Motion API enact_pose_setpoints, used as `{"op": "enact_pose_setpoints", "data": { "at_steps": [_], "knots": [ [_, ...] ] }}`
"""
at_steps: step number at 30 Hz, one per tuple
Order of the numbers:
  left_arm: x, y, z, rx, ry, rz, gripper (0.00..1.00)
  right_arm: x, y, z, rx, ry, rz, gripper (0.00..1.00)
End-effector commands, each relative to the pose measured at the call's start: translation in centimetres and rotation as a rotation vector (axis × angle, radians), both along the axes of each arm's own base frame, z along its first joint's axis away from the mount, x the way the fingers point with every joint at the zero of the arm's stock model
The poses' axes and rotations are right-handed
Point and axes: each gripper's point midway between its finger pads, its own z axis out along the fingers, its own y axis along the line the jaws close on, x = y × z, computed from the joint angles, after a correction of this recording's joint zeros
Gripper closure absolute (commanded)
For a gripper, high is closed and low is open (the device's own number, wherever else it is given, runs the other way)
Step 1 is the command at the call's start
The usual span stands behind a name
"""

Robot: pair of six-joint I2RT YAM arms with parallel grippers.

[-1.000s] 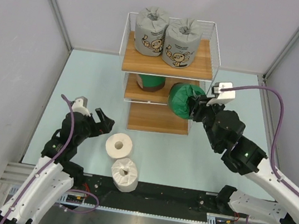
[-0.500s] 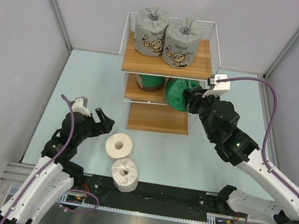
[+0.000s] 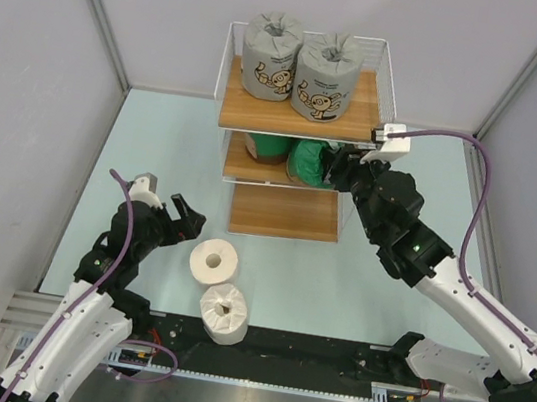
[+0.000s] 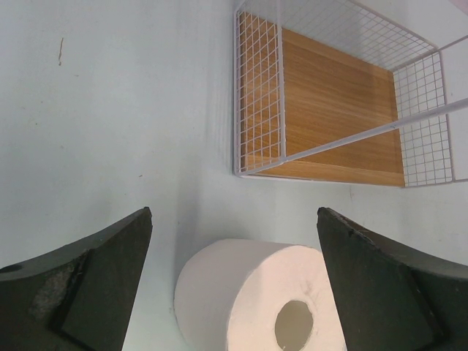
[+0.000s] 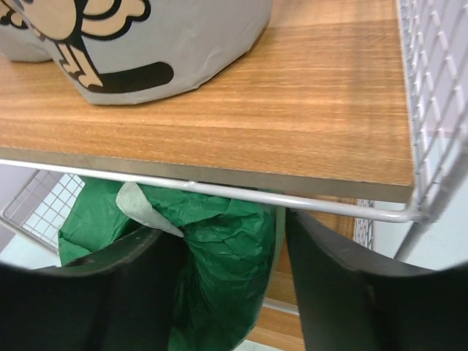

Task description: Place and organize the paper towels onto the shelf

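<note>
Progress sits a little past the halfway mark, judging by where the rolls lie. On the top board of the shelf [image 3: 354,113] the two grey rolls [image 3: 326,76] stand upright side by side, so that tier looks finished. On the middle tier one green roll [image 3: 269,147] is already in place at the left. The second green roll [image 3: 307,162] is at the right half of the same tier, just beside the first, and is just being let go. Two white rolls [image 3: 214,261] lie on the table [image 3: 157,134] near the left arm, one in front of the other, holes facing up. The bottom board is bare. By this reckoning, setting down the second green roll and shelving both white ones is what is left.

The right claw [image 3: 338,171] reaches in under the top board and is opening to release the second green roll. In the right wrist view its dark fingers [image 5: 344,292] sit on either side of the crinkled green wrap, spreading to let the roll go. Whether the roll's base already rests on the middle board cannot be told, since the top board's edge hides it.

The left claw [image 3: 185,217] hovers low beside the nearer-to-shelf white roll with its jaws spread wide, holding nothing and touching nothing.
</note>
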Motion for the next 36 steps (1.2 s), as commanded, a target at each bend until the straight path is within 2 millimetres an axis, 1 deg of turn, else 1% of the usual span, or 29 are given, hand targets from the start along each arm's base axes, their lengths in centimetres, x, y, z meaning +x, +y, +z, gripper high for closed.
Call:
{"op": "enact_pose_setpoints", "data": {
  "at_steps": [1, 3, 9, 13, 17, 18, 19, 21, 23, 24, 26, 27, 28, 29, 30, 31, 32, 33, 34, 35, 36],
  "knots": [
    [0.3, -0.3, 1.1, -0.013, -0.038, -0.009, 0.00, 0.0, -1.4, 4.9, 0.109, -0.103, -0.045, 0.36],
    [0.3, -0.3, 1.0, -0.013, -0.034, -0.011, 0.00, -0.3, -2.0, 5.5, 0.113, -0.118, -0.057, 0.32],
    [0.3, -0.4, 0.9, -0.014, -0.034, -0.012, 0.00, -1.6, -3.6, 7.5, 0.142, -0.163, -0.060, 0.29],
    [0.4, -0.4, 0.8, -0.014, -0.033, -0.012, 0.00, -3.1, -4.5, 9.2, 0.169, -0.206, -0.032, 0.28],
    [0.4, -0.4, 0.7, -0.013, -0.030, -0.014, 0.00, -4.1, -4.5, 9.5, 0.170, -0.210, 0.013, 0.28],
    [0.4, -0.3, 0.8, -0.013, -0.031, -0.011, 0.00, -4.4, -4.1, 9.1, 0.154, -0.196, 0.044, 0.28],
    [0.4, -0.4, 0.8, -0.013, -0.031, -0.012, 0.00, -4.8, -3.9, 9.1, 0.156, -0.197, 0.064, 0.28],
    [0.4, -0.4, 0.8, -0.014, -0.031, -0.014, 0.00, -5.7, -3.1, 7.4, 0.107, -0.141, 0.132, 0.27],
    [0.4, -0.4, 0.8, -0.014, -0.031, -0.014, 0.00, -6.7, -2.1, 6.2, 0.089, -0.097, 0.198, 0.26],
    [0.4, -0.4, 0.7, -0.013, -0.030, -0.014, 0.00, -7.5, -1.3, 4.8, 0.052, -0.053, 0.254, 0.26],
    [0.4, -0.4, 0.6, -0.013, -0.027, -0.014, 0.00, -9.1, 0.3, 2.9, 0.010, 0.000, 0.341, 0.25],
    [0.4, -0.4, 0.6, -0.013, -0.028, -0.014, 0.00, -9.8, 0.9, 0.8, -0.031, 0.051, 0.365, 0.24],
    [0.4, -0.5, 0.6, -0.014, -0.028, -0.015, 0.00, -10.4, 1.4, -0.4, -0.050, 0.078, 0.383, 0.23],
    [0.4, -0.5, 0.6, -0.013, -0.027, -0.015, 0.00, -12.1, 2.8, -1.4, -0.062, 0.100, 0.442, 0.22],
    [0.5, -0.4, 0.6, -0.014, -0.028, -0.013, 0.00, -12.6, 3.1, -2.8, -0.069, 0.134, 0.436, 0.21],
    [0.4, -0.5, 0.6, -0.013, -0.027, -0.015, 0.00, -13.4, 3.8, -4.9, -0.092, 0.174, 0.452, 0.18],
    [0.5, -0.5, 0.7, -0.014, -0.031, -0.017, 0.00, -15.1, 4.9, -6.1, -0.109, 0.195, 0.499, 0.18],
    [0.5, -0.5, 0.6, -0.013, -0.030, -0.016, 0.00, -15.9, 5.6, -7.1, -0.097, 0.230, 0.511, 0.17],
    [0.4, -0.5, 0.7, -0.014, -0.031, -0.015, 0.00, -16.6, 6.3, -9.0, -0.127, 0.265, 0.525, 0.16],
    [0.4, -0.5, 0.7, -0.015, -0.032, -0.015, 0.00, -17.0, 6.8, -9.7, -0.128, 0.277, 0.527, 0.15],
    [0.4, -0.5, 0.7, -0.017, -0.032, -0.016, 0.01, -18.2, 7.9, -10.1, -0.117, 0.286, 0.566, 0.14]
  ]
}}
